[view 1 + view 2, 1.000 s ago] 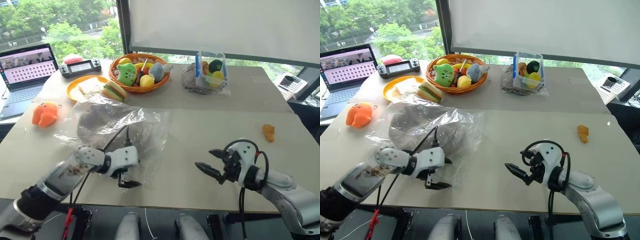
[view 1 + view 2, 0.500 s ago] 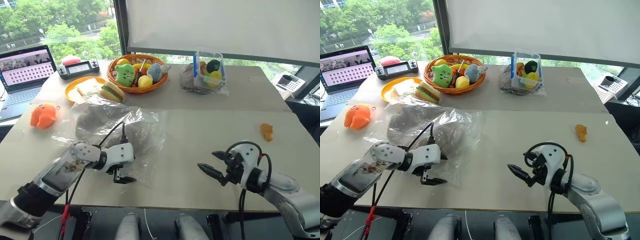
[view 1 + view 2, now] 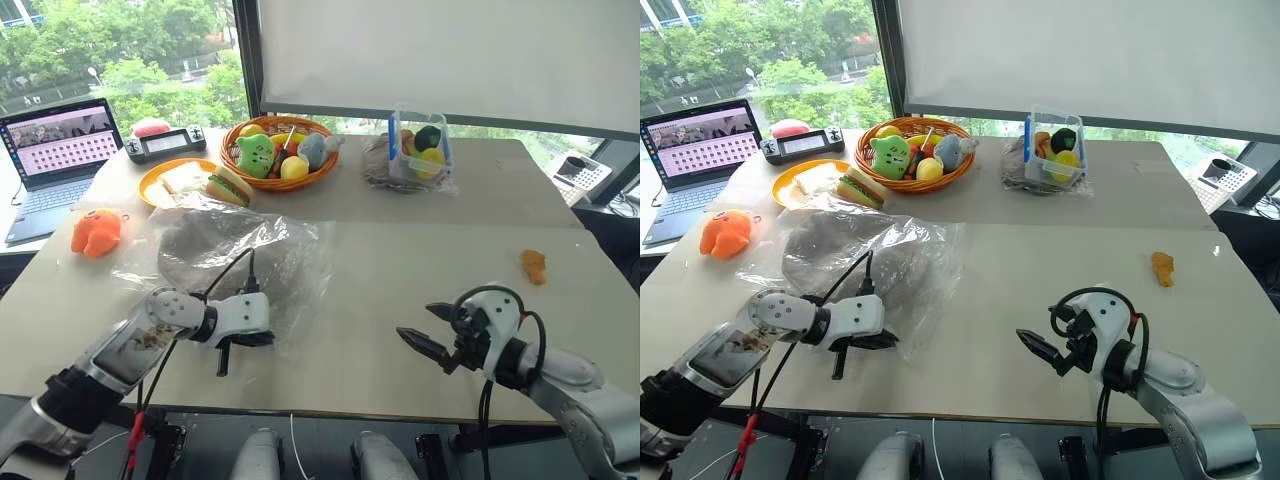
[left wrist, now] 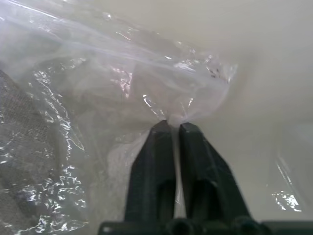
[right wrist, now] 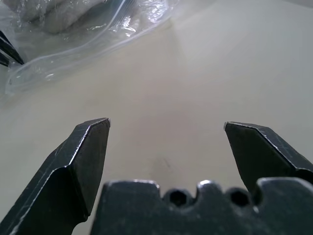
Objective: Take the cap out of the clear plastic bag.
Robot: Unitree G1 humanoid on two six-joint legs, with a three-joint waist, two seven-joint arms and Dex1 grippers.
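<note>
One corner of the clear plastic bag [image 3: 262, 262] is pinched by the left gripper [image 4: 171, 126] and should be held tight while the cap [image 3: 205, 250] is pulled out by the spread right gripper [image 3: 428, 328]

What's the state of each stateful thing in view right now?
Left gripper: shut on the bag's near edge.
Right gripper: open, nothing between its fingers, above bare table.
Bag: flat on the table, cap inside.
Cap: in the bag, not out yet.
Laptop: lid open, screen lit.
Basket: full of toys.
</note>
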